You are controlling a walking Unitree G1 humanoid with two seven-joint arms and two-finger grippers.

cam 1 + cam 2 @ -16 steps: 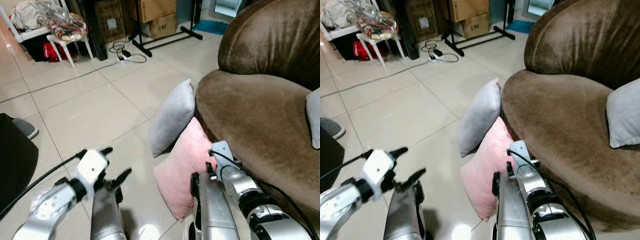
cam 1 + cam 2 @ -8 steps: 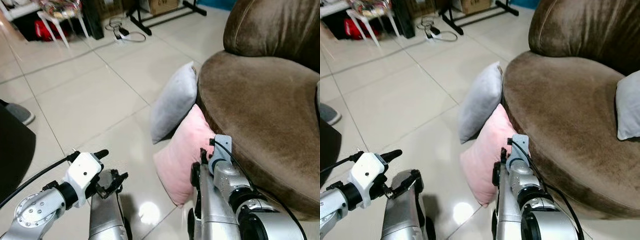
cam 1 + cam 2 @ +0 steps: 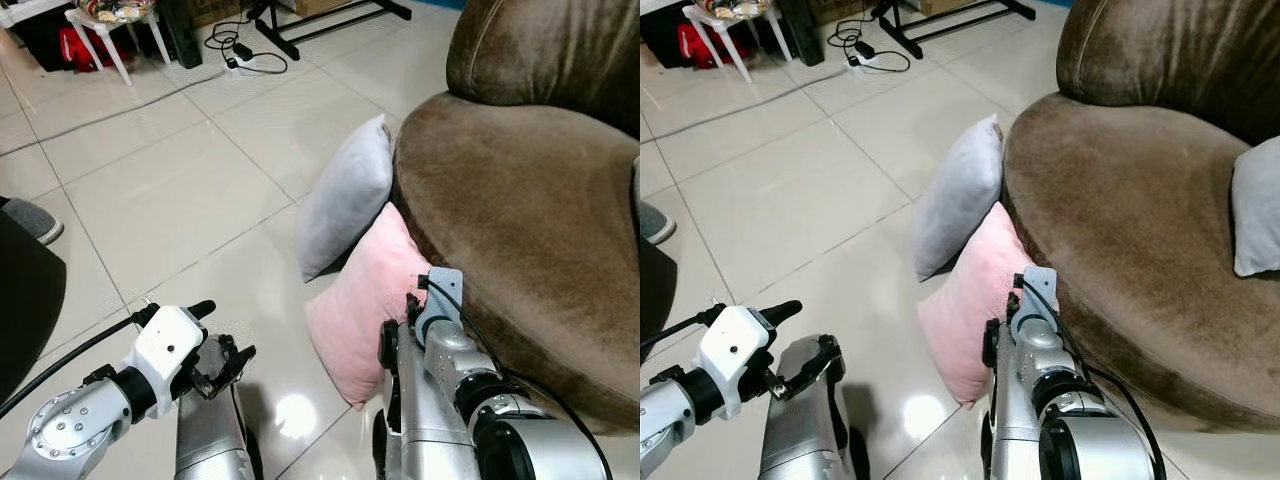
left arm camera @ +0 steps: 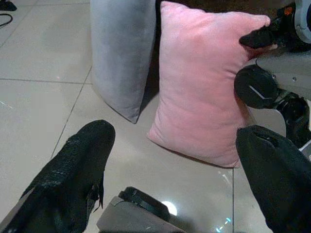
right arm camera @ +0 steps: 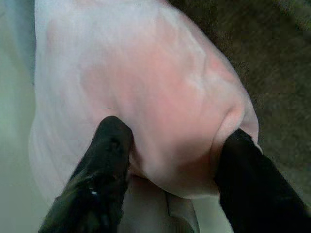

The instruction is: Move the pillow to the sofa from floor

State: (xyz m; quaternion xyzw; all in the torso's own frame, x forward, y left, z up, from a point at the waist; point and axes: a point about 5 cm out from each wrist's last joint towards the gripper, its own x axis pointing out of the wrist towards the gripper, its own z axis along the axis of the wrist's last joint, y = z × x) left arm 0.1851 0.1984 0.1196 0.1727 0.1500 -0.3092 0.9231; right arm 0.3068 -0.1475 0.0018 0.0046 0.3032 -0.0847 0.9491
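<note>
Right wrist view: right tool (image 5: 170, 160) straddles upright pink pillow (image 5: 141, 92), leaning on sofa (image 3: 530, 230).

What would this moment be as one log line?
right gripper: fingers astride pink pillow corner | left gripper: open, facing it | pillow: on floor against sofa

The pillow (image 3: 362, 300) leaning on the sofa (image 3: 520, 230) is plain pale pink, the grey pillow (image 3: 343, 198) beside it a soft light grey, both unpatterned. The sofa is dark brown with a velvety sheen, and a white cushion (image 3: 1256, 205) lies on its seat. The floor (image 3: 170, 200) is glossy off-white tile with thin grey grout lines. The right gripper (image 5: 175, 170) has black fingers on a silver arm; the left gripper (image 3: 210, 340) has a white housing.
</note>
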